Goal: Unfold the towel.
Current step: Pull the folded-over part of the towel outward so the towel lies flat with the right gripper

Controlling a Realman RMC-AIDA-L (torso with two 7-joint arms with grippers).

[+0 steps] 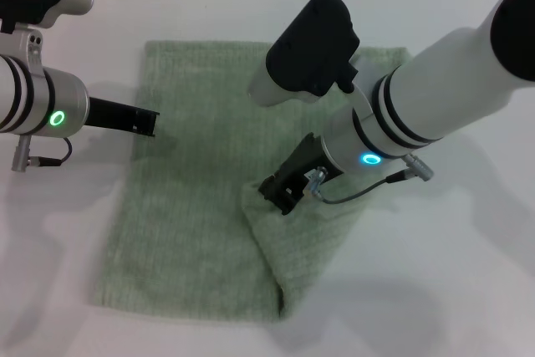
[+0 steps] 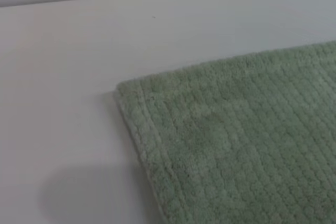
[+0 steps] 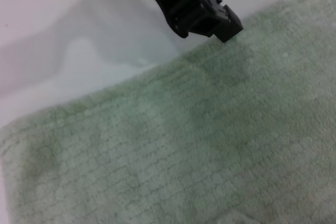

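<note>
Green towel (image 1: 201, 206) | right claw (image 1: 280, 192) pinches its fold | left claw (image 1: 149, 122) shut | hemmed corner: left wrist only

Pale sage-green towel (image 1: 196, 206) with fine ribbed stripes, centre of frame — on a white table (image 1: 460, 290); white arms with black bands, black grippers — green and blue ring lights

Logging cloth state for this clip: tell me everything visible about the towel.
The towel is pale sage-green terry with fine ribbed rows and a hemmed edge. It lies flat on the white table, except a flap on the robot's right near side folded over on a diagonal. The right pincer sits at that flap's upper corner; the left pincer is at the towel's left edge.
</note>
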